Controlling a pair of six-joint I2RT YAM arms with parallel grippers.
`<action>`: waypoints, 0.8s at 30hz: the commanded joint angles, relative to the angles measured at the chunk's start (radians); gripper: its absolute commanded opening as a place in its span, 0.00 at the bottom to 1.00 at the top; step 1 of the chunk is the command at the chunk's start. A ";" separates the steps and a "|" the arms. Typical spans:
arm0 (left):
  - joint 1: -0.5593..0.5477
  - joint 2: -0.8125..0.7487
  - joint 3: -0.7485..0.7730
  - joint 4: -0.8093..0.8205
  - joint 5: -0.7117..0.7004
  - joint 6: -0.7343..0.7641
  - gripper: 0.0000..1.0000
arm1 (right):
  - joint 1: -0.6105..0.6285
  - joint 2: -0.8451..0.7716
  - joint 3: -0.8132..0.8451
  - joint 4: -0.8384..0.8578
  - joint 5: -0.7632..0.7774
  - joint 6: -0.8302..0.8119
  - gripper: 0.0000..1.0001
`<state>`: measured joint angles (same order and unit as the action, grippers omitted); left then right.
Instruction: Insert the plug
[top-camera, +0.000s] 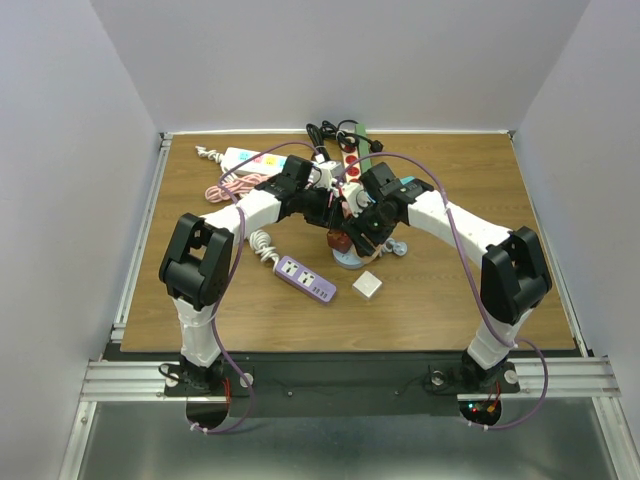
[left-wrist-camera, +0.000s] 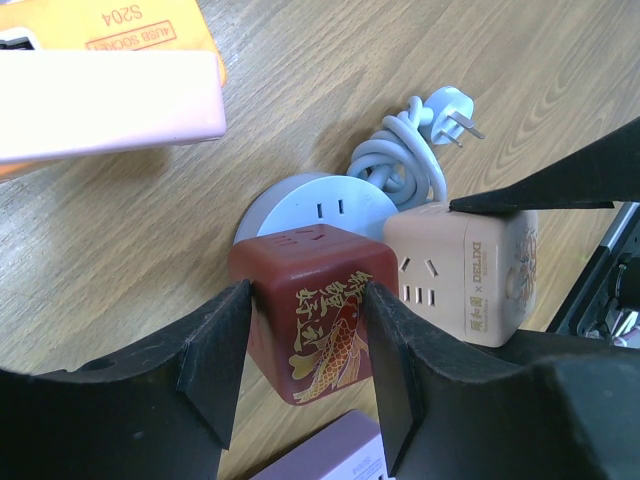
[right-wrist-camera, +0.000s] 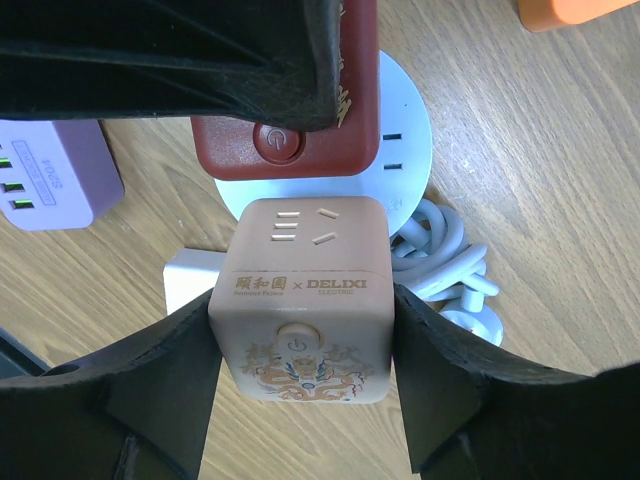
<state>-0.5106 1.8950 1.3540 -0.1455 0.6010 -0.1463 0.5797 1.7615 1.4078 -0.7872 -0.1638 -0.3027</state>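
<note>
Left gripper (left-wrist-camera: 305, 315) pinches the red cube socket (left-wrist-camera: 312, 262); right gripper (right-wrist-camera: 303, 345) pinches the beige cube socket (right-wrist-camera: 305, 250), both half spread.

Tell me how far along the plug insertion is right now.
Done: the left gripper grips the red cube socket, the right gripper the tan cube socket. In hand: both cubes sit side by side over the round white socket. Remaining: no insertion shows; the pale cable's plug lies loose, prongs bare.

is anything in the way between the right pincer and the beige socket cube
Nothing visible: the right pincer flanks the beige socket cube, touching both its sides. The red cube sits just beyond.
</note>
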 joint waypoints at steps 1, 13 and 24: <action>-0.014 -0.030 -0.026 -0.029 -0.012 0.044 0.57 | -0.015 0.010 0.010 -0.037 0.032 -0.004 0.00; -0.017 -0.025 -0.024 -0.029 -0.006 0.045 0.57 | -0.017 0.084 0.017 -0.035 0.043 -0.003 0.00; -0.017 -0.036 -0.029 -0.025 -0.003 0.039 0.57 | -0.015 0.167 0.051 -0.041 0.092 0.010 0.00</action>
<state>-0.4931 1.8950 1.3521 -0.1459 0.5903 -0.1848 0.5686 1.8351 1.4769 -0.8028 -0.1841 -0.2958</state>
